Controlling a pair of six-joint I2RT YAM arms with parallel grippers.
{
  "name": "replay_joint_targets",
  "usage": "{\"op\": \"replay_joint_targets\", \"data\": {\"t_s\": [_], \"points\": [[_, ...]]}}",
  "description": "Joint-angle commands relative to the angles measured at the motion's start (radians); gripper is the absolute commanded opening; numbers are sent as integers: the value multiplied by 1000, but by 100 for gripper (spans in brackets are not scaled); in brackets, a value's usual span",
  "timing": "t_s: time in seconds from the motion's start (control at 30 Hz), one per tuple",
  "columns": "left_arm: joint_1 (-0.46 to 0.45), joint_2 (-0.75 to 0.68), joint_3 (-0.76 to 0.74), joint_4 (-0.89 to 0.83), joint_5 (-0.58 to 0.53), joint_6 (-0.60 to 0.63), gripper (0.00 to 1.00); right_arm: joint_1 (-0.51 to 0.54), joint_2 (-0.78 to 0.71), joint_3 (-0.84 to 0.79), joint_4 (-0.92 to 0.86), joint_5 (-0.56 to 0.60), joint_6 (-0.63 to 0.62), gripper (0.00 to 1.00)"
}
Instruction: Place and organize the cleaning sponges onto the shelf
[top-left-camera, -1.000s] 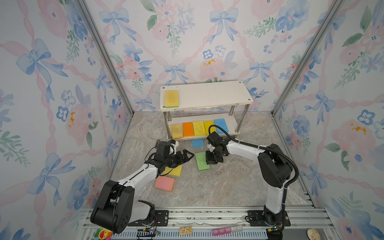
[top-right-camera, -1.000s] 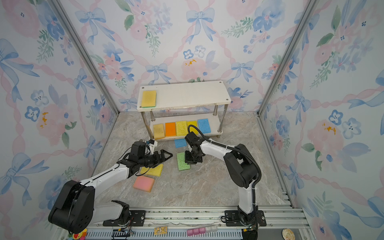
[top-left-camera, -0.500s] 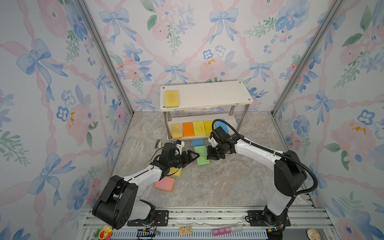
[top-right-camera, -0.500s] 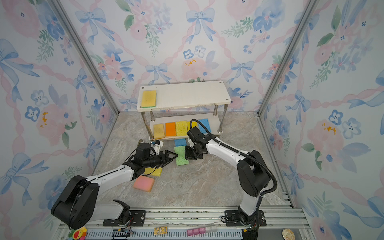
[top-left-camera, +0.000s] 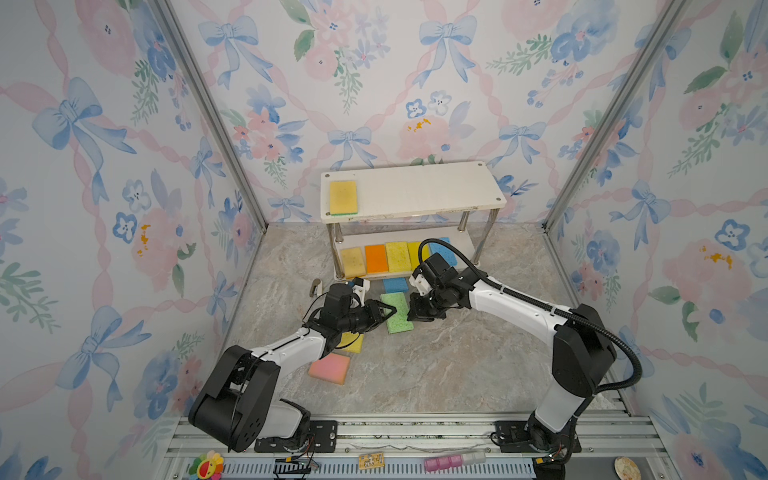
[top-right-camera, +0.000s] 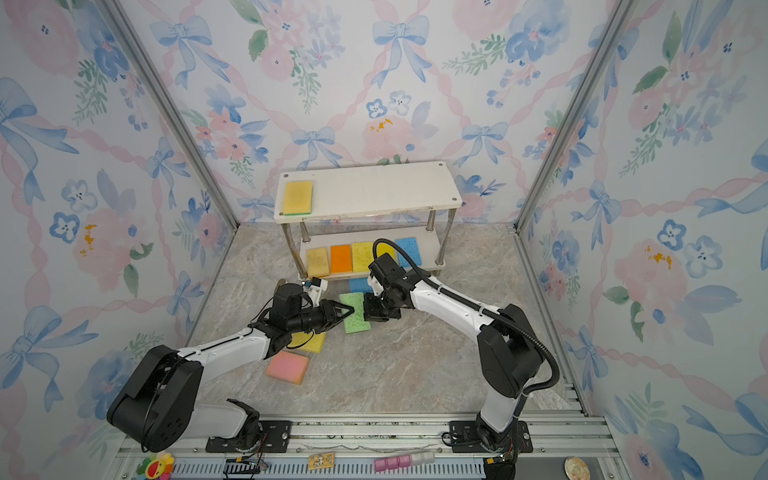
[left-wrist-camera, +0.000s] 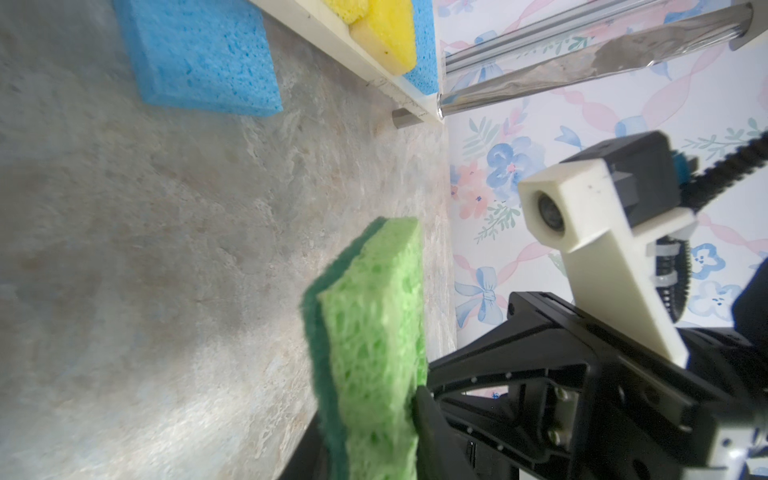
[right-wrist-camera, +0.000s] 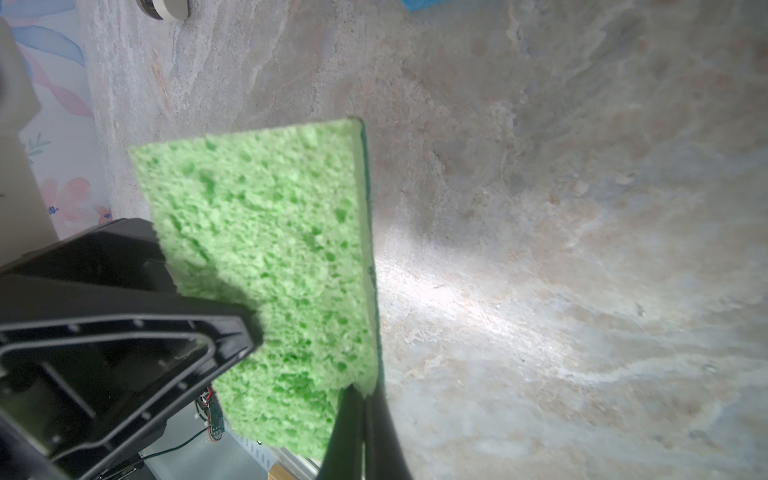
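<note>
Holding green sponge (top-left-camera: 399, 323): my L gripper (top-left-camera: 391, 310) & R gripper (top-left-camera: 410, 309) both pinched narrow on it, over floor (top-left-camera: 457, 365) near shelf (top-left-camera: 415, 191) front edge. Shelved 6; remaining on floor: blue sponge (top-left-camera: 395, 284), yellow sponge (top-left-camera: 353, 343), pink sponge (top-left-camera: 330, 368).

Shelf (top-left-camera: 478, 204) sits at the back, centred against the rear wall (top-left-camera: 374, 104). A top sponge (top-left-camera: 343, 197) lies at the left end of its top board (top-left-camera: 415, 189), and a row of five (top-left-camera: 397, 256) runs along the lower board (top-left-camera: 462, 246). On the floor (top-left-camera: 457, 365), just before the shelf, lies a lone sponge (top-left-camera: 395, 284). Nearer still is the centre sponge (top-left-camera: 398, 314), with the left gripper (top-left-camera: 390, 310) on its left and the right gripper (top-left-camera: 411, 311) on its right. Further left, partly under the left arm (top-left-camera: 291, 345), is a tucked sponge (top-left-camera: 352, 343), and the nearest sponge (top-left-camera: 330, 368) lies just before it.
</note>
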Motion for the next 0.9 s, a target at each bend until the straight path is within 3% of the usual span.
{"op": "replay_joint_targets", "data": {"t_s": [0.0,0.1,0.33,0.6,0.87], "points": [[-6,3,11,23,18,7,13,11,-16,42,4,-34,5,0],[-7,-6,2,25,13,6,4,11,-19,44,21,-57,53,8],[2,-30,-5,30,-3,-1,2,-19,-89,-33,45,-68,127,45],[12,-33,1,57,1,-24,2,-54,-191,-211,222,-176,271,48],[24,-36,2,75,14,-43,2,-57,-197,-268,286,-180,320,47]]}}
